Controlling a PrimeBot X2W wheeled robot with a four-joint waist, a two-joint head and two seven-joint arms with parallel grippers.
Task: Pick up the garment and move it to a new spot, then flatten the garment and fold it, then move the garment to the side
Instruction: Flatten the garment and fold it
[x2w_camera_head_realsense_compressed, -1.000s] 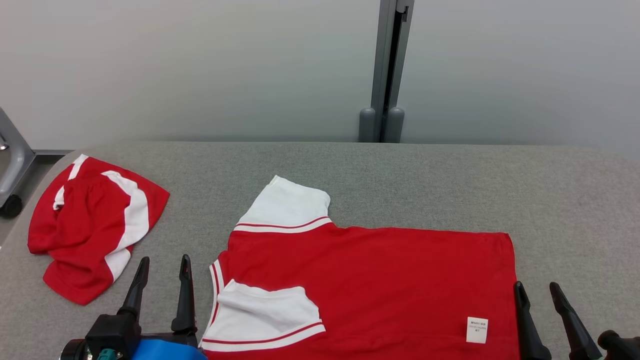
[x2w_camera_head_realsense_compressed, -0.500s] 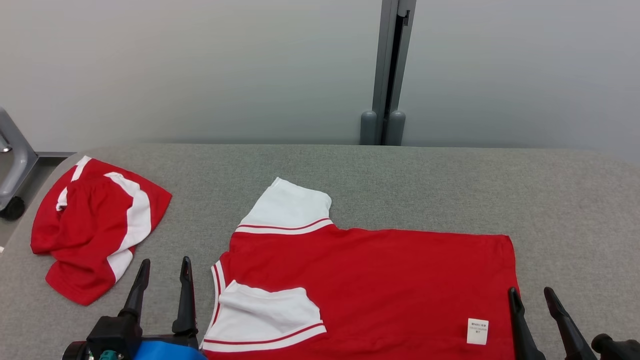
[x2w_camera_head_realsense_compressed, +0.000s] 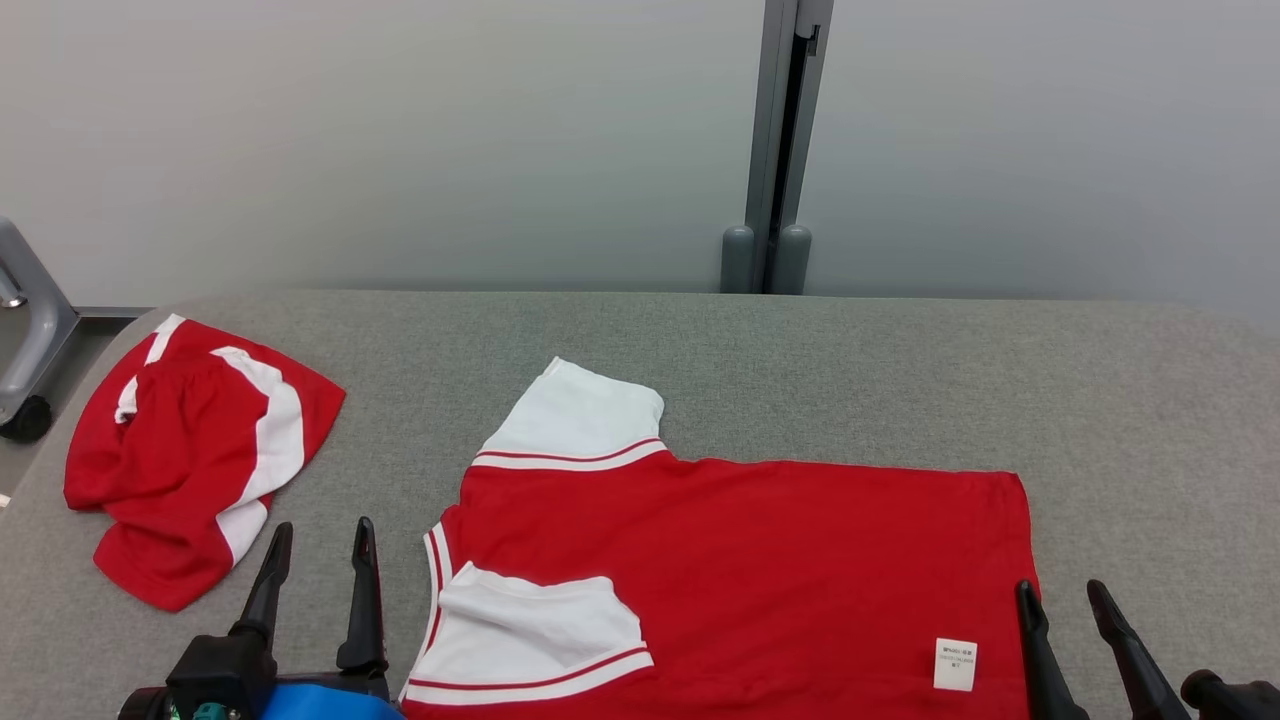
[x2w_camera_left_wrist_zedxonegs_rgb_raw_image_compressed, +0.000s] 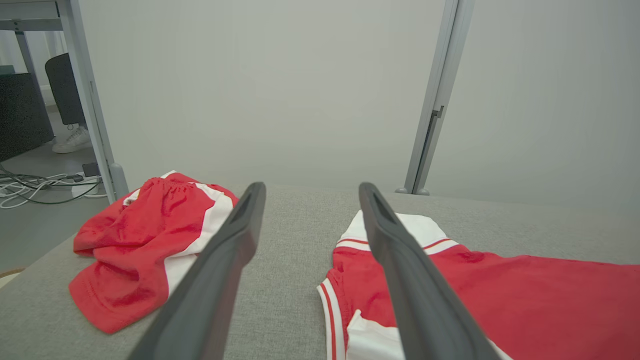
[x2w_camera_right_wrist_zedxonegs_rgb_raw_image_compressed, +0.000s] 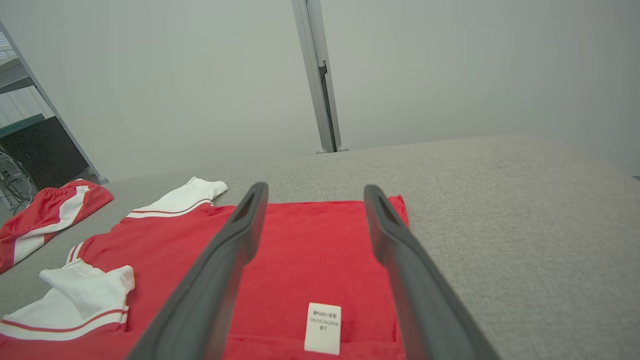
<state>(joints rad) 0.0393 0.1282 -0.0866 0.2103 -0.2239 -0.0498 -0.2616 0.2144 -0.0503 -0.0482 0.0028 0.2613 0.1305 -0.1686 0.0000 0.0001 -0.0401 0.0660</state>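
The garment (x2w_camera_head_realsense_compressed: 740, 560) is a red shirt with white sleeves, spread flat on the grey table (x2w_camera_head_realsense_compressed: 900, 380) near its front edge. One sleeve (x2w_camera_head_realsense_compressed: 575, 410) points away from me and the other (x2w_camera_head_realsense_compressed: 540, 630) is folded onto the body. My left gripper (x2w_camera_head_realsense_compressed: 324, 525) stands open just left of the collar, holding nothing. In the left wrist view the shirt (x2w_camera_left_wrist_zedxonegs_rgb_raw_image_compressed: 500, 295) lies to the right of the open left gripper (x2w_camera_left_wrist_zedxonegs_rgb_raw_image_compressed: 311, 187). My right gripper (x2w_camera_head_realsense_compressed: 1059, 585) is open at the shirt's right hem, near a white label (x2w_camera_head_realsense_compressed: 955, 664). The right wrist view looks over that hem (x2w_camera_right_wrist_zedxonegs_rgb_raw_image_compressed: 300, 250) between the open fingers of the right gripper (x2w_camera_right_wrist_zedxonegs_rgb_raw_image_compressed: 316, 186).
A second red-and-white garment (x2w_camera_head_realsense_compressed: 190, 460) lies crumpled at the table's left end, close to the edge. A grey post (x2w_camera_head_realsense_compressed: 775, 150) stands against the wall behind the table. A grey frame with a wheel (x2w_camera_head_realsense_compressed: 25, 415) stands on the floor at the left.
The whole picture has shifted slightly, so the camera moved. Both grippers sit a little lower in view, still open. The shirt lies as before.
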